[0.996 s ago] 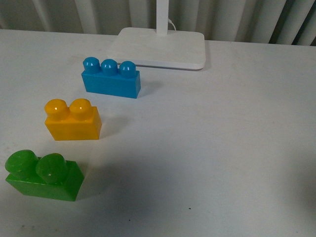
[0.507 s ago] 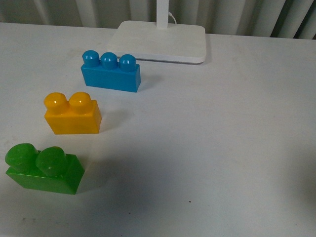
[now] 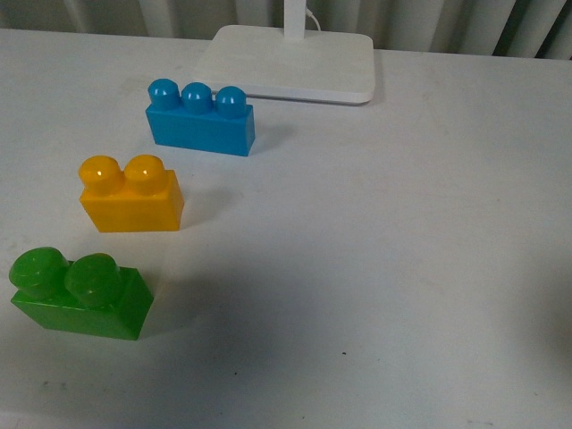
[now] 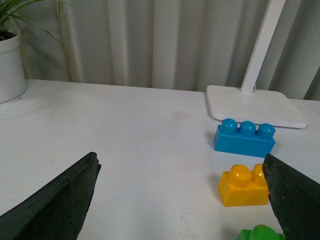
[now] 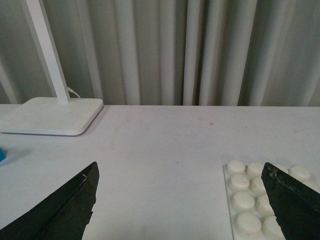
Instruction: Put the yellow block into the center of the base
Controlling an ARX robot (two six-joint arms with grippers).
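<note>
The yellow block [image 3: 131, 198] stands on the white table at the left, between a blue three-stud brick [image 3: 200, 121] and a green two-stud brick [image 3: 79, 299]. It also shows in the left wrist view [image 4: 243, 185], just inside one finger of my open, empty left gripper [image 4: 182, 200]. The white studded base [image 5: 255, 202] shows only in the right wrist view, partly behind one finger of my open, empty right gripper [image 5: 182, 205]. Neither gripper shows in the front view.
A smooth white lamp foot with a pole [image 3: 290, 63] stands at the back of the table. A white plant pot [image 4: 11, 65] stands at the table's far edge in the left wrist view. Grey curtains hang behind the table.
The front view has shifted slightly, so the bricks and lamp foot sit a little higher in the picture. The bricks themselves have not moved on the table.
</note>
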